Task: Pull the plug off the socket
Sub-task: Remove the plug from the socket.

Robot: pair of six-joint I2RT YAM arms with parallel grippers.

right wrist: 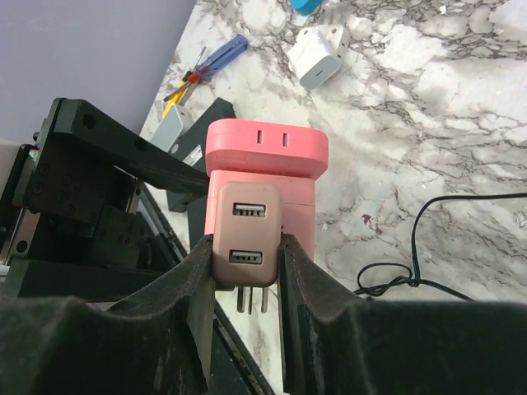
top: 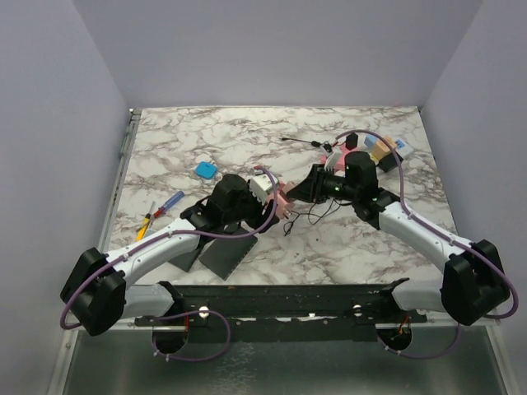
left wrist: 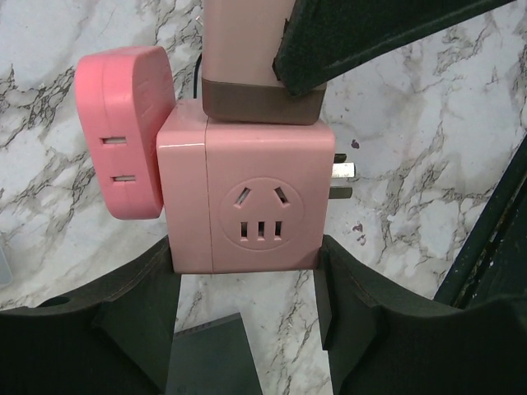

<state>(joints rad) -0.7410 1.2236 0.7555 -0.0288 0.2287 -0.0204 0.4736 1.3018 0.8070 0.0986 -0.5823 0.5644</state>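
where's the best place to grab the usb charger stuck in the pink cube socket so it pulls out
Grip the usb charger across its two flat side walls, coming from its USB-port end, so the pull runs straight out of the pink cube socket. Its boxy body stands clear of the cube. The right gripper pinches it this way; the left gripper clamps the cube.

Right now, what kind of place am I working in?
Likely a lab test cell, not a home: plain lavender walls box in a marble-pattern table, with screwdrivers and a white charger lying loose.
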